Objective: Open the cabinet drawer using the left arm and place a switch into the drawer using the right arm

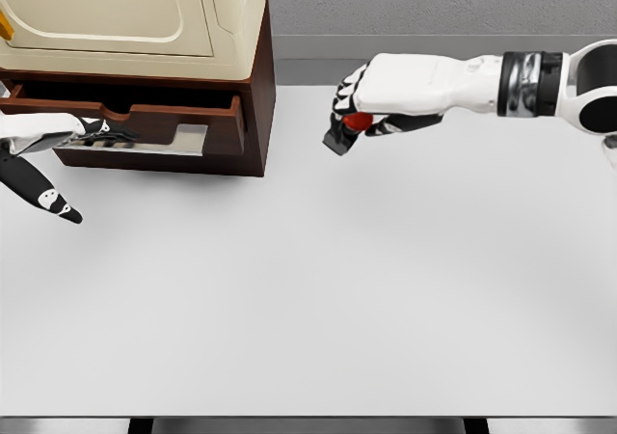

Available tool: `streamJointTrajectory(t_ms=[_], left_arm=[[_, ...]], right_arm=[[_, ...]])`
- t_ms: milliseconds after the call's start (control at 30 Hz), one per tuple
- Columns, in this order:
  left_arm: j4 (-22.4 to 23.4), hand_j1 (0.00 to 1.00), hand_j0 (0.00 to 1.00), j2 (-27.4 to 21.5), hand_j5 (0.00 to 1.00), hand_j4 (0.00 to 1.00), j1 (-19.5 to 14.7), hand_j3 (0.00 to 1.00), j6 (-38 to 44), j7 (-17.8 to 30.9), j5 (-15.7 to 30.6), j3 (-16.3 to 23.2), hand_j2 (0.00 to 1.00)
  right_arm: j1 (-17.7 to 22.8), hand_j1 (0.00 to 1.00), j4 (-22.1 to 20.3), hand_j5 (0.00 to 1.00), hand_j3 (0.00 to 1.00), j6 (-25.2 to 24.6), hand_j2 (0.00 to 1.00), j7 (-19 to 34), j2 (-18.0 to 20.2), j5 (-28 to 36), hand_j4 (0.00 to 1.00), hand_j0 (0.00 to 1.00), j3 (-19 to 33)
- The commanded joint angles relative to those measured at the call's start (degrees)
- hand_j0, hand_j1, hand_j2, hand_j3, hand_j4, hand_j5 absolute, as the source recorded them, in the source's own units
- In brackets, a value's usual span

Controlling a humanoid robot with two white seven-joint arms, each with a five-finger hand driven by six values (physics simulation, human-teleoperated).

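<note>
The right hand's fingers (349,101) are curled around the switch (353,127), a small dark block with a red button, held pinched under the palm and clear of the table (318,299). The right hand (381,96) hangs to the right of the cabinet (253,106), apart from it, with its white forearm reaching in from the right edge.

At far left, the left hand (43,135) lies against the drawer (145,130) front at its pale handle (188,143). Some fingers seem hooked at the handle, while a dark thumb or finger points down and away, so I cannot tell whether the grip is firm. The drawer looks pulled out only partway, with a dark slot above its front panel.

The opening is the main risk. It appears shallow, and the cream upper body of the cabinet overhangs it, so a hand coming in level could knock the switch on the drawer front or the cabinet corner. The hold also looks light. A bump might twist the block loose and drop it onto the table short of the drawer. If the left hand slips, the drawer could slide back.
</note>
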State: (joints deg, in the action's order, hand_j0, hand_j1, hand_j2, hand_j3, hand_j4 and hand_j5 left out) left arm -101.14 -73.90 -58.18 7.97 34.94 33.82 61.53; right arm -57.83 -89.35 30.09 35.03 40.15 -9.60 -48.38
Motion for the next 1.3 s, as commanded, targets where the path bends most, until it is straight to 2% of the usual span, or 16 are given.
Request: streamJointTrajectory(t_ms=[0, 133, 433, 667, 933, 1267], left_arm=[[0.1, 1.0, 1.0, -0.2, 1.0, 1.0, 0.0, 1.0, 0.0, 0.1, 0.0, 0.1, 1.0], [0.1, 1.0, 1.0, -1.5, 1.0, 1.0, -0.2, 1.0, 0.0, 0.1, 1.1, -0.1, 1.0], [0.2, 1.0, 1.0, -1.5, 1.0, 1.0, -0.2, 1.0, 0.1, 0.1, 1.7, -0.3, 1.0], [0.1, 1.0, 1.0, -1.4, 1.0, 1.0, -0.2, 1.0, 0.4, 0.1, 4.7, -0.2, 1.0], [0.1, 1.0, 1.0, -2.0, 1.0, 1.0, 1.1, 1.0, 0.5, 0.1, 5.6, 0.1, 1.0], [0.1, 1.0, 1.0, -2.0, 1.0, 1.0, 1.0, 1.0, 0.6, 0.1, 9.2, 0.0, 1.0]], right_arm=[[-0.1, 0.49, -1.2, 0.49, 0.49, -0.5, 0.49, 0.0, 0.1, 0.3, 0.49, 0.49, 0.0], [-0.4, 0.49, -1.2, 0.49, 0.49, -1.4, 0.49, 0.0, -0.3, 0.3, 0.49, 0.49, 0.0], [-2.1, 0.48, -0.8, 0.48, 0.48, -4.3, 0.48, 0.0, -3.9, 0.4, 0.48, 0.48, -1.4], [-3.6, 0.48, -0.7, 0.48, 0.48, -5.1, 0.48, 0.0, -4.6, 0.4, 0.48, 0.48, -2.0], [-5.4, 0.48, -0.8, 0.48, 0.48, -6.3, 0.48, 0.0, -5.5, 0.4, 0.48, 0.48, -3.4], [-5.4, 0.48, -1.0, 0.48, 0.48, -6.4, 0.48, 0.0, -5.5, 0.4, 0.48, 0.48, -3.3]])
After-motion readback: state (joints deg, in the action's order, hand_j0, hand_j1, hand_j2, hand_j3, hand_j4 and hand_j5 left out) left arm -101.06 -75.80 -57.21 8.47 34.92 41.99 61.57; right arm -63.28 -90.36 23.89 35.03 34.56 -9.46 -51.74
